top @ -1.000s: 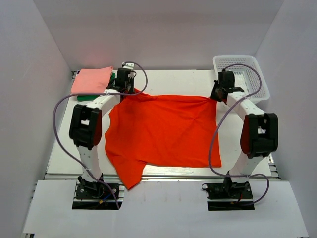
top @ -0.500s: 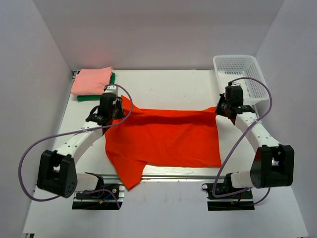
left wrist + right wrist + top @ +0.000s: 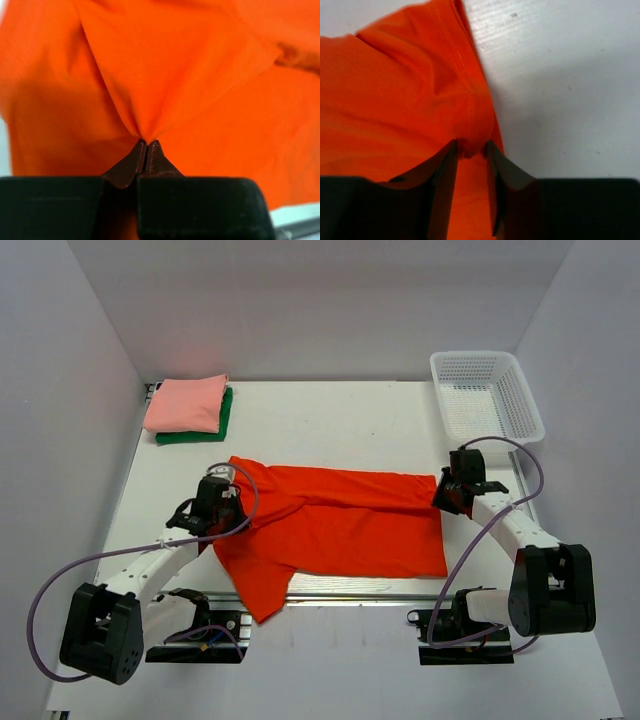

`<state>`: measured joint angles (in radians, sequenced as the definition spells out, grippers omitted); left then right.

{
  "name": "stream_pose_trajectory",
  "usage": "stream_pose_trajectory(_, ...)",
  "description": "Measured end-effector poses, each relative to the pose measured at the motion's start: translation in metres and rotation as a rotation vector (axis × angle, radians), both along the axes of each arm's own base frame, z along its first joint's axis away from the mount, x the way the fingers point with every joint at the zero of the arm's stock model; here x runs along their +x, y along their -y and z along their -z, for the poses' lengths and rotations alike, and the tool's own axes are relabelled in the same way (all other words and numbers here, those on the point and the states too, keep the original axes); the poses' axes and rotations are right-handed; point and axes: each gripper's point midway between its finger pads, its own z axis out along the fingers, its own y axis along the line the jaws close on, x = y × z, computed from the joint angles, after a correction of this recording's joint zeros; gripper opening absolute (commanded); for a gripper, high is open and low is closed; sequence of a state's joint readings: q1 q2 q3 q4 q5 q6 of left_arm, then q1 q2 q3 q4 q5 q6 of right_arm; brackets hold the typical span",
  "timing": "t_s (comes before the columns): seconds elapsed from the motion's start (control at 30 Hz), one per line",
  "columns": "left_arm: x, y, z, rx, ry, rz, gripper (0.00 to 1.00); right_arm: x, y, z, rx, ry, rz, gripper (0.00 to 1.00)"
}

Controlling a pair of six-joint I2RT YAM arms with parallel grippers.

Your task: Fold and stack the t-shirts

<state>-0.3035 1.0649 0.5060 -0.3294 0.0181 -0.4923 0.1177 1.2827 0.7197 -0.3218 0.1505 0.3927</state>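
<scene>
- Right now, your orange-red t-shirt (image 3: pixel 340 525) lies across the middle of the bench (image 3: pixel 340 430) in the top view. It forms a wide band running left to right.
- Its lower-left part reaches down past the bench's near edge, between the two arm bases.
- Your left tool (image 3: pixel 228 510) sits at the shirt's left end, low over the cloth.
- In the left wrist view that tool (image 3: pixel 146 142) has its fingers pressed together, pinching a small peak of the orange-red cloth at the tips. Folds fan upward from the pinch and cloth fills nearly the whole frame.
- Your right tool (image 3: pixel 444 500) sits at the shirt's upper-right corner, low on the bench.
- In the right wrist view its fingers (image 3: pixel 444 170) stand a little apart. A stitched hem of the shirt (image 3: pixel 395 100) runs down into the gap between them, and you can see bare bench to the right of the hem.
- The salmon-pink t-shirt (image 3: pixel 186 402) is folded at the upper left of the bench. It rests on top of the folded dark green t-shirt (image 3: pixel 200 434), which shows along its near and right edges. Both are well apart from the orange-red one.
- A white mesh basket (image 3: pixel 480 356) stands at the upper right of the bench, beyond your right tool and not touching it.
</scene>
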Motion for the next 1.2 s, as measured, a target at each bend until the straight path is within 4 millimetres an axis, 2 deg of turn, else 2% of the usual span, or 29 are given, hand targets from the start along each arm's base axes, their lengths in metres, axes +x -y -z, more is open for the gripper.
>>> stream_pose_trajectory(0.03, -0.004, 0.002, 0.003, -0.011, -0.017, 0.010, 0.14, -0.005, 0.000, 0.006, 0.004, -0.020, 0.010, 0.49)
stream_pose_trajectory(0.07, -0.009, 0.003, 0.006, -0.018, -0.037, 0.016, 0.30, -0.009, 0.001, 0.010, 0.002, -0.033, 0.015, 0.56)
stream_pose_trajectory(0.1, -0.013, 0.004, 0.009, -0.023, -0.053, 0.022, 0.37, -0.012, 0.002, 0.012, 0.002, -0.043, 0.020, 0.65)
stream_pose_trajectory(0.13, -0.017, 0.005, 0.010, -0.029, -0.072, 0.025, 0.44, -0.014, 0.002, 0.014, 0.002, -0.052, 0.025, 0.68)
stream_pose_trajectory(0.17, -0.021, 0.005, 0.011, -0.036, -0.086, 0.023, 0.67, -0.015, 0.003, 0.014, -0.001, -0.054, 0.028, 0.71)
stream_pose_trajectory(0.2, -0.024, 0.006, 0.011, -0.042, -0.097, 0.020, 0.78, -0.014, 0.003, 0.014, -0.002, -0.052, 0.029, 0.75)
stream_pose_trajectory(0.23, -0.026, 0.006, 0.010, -0.049, -0.103, 0.016, 0.92, -0.014, 0.003, 0.013, -0.003, -0.052, 0.032, 0.85)
stream_pose_trajectory(0.27, -0.029, 0.005, 0.008, -0.050, -0.109, 0.011, 1.00, -0.014, 0.004, 0.013, -0.004, -0.052, 0.035, 0.87)
stream_pose_trajectory(0.3, -0.030, 0.003, 0.004, -0.046, -0.112, -0.001, 1.00, -0.014, 0.004, 0.013, -0.006, -0.054, 0.037, 0.90)
stream_pose_trajectory(0.37, -0.024, 0.001, -0.012, -0.042, -0.094, -0.025, 1.00, -0.013, 0.005, 0.009, -0.011, -0.048, 0.034, 0.90)
stream_pose_trajectory(0.57, 0.034, 0.009, -0.085, -0.060, 0.115, -0.049, 1.00, 0.011, -0.007, -0.024, 0.038, 0.062, -0.013, 0.90)
stream_pose_trajectory(0.67, 0.060, 0.016, -0.090, -0.053, 0.141, -0.036, 1.00, 0.021, -0.019, -0.027, 0.082, 0.084, -0.059, 0.90)
stream_pose_trajectory(0.8, 0.098, 0.024, -0.059, -0.015, 0.092, -0.021, 1.00, 0.037, -0.035, -0.011, 0.132, 0.039, -0.115, 0.90)
stream_pose_trajectory(1.0, 0.134, 0.030, 0.004, 0.036, -0.002, -0.004, 1.00, 0.054, -0.044, 0.028, 0.151, -0.046, -0.134, 0.90)
stream_pose_trajectory(1.07, 0.146, 0.030, 0.019, 0.054, -0.023, -0.010, 1.00, 0.059, -0.043, 0.032, 0.146, -0.055, -0.124, 0.90)
stream_pose_trajectory(1.1, 0.153, 0.027, 0.025, 0.062, -0.024, -0.017, 1.00, 0.065, -0.042, 0.031, 0.139, -0.045, -0.118, 0.90)
stream_pose_trajectory(1.2, 0.175, 0.022, 0.025, 0.059, -0.001, -0.039, 1.00, 0.079, -0.037, 0.033, 0.114, -0.036, -0.090, 0.90)
